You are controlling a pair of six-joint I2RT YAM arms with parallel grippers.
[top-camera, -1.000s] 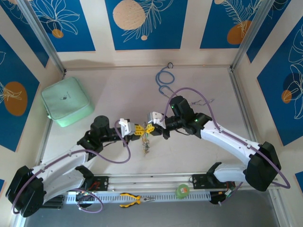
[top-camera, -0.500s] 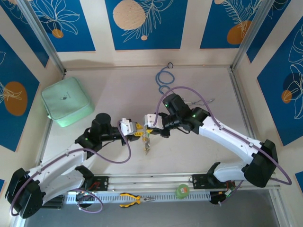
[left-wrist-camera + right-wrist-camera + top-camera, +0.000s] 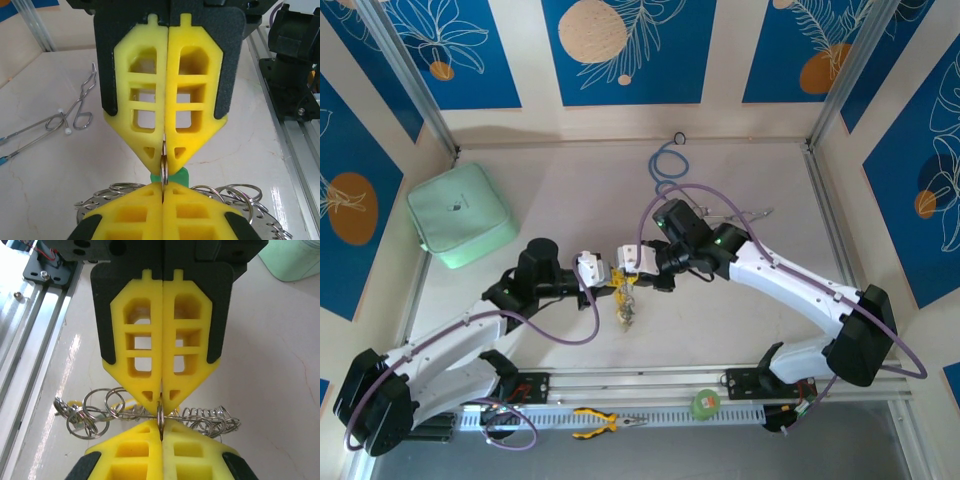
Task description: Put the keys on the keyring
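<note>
Left gripper (image 3: 598,270) and right gripper (image 3: 636,262) meet tip to tip above mid-table, both clamped shut on one thin ring (image 3: 160,416) seen edge-on. Beneath them hangs the keyring (image 3: 625,308) — many small rings (image 3: 174,176) look already strung on it. Whether a loose key is left, I cannot tell.

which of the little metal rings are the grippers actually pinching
The ring standing edge-on between the four yellow fingertips, clamped from both sides; the other rings sit loose beneath them, gripped by nothing.

The silvery keyring (image 3: 267,226), fringed with small rings, hangs bunched together, seemingly tilted on edge.
</note>
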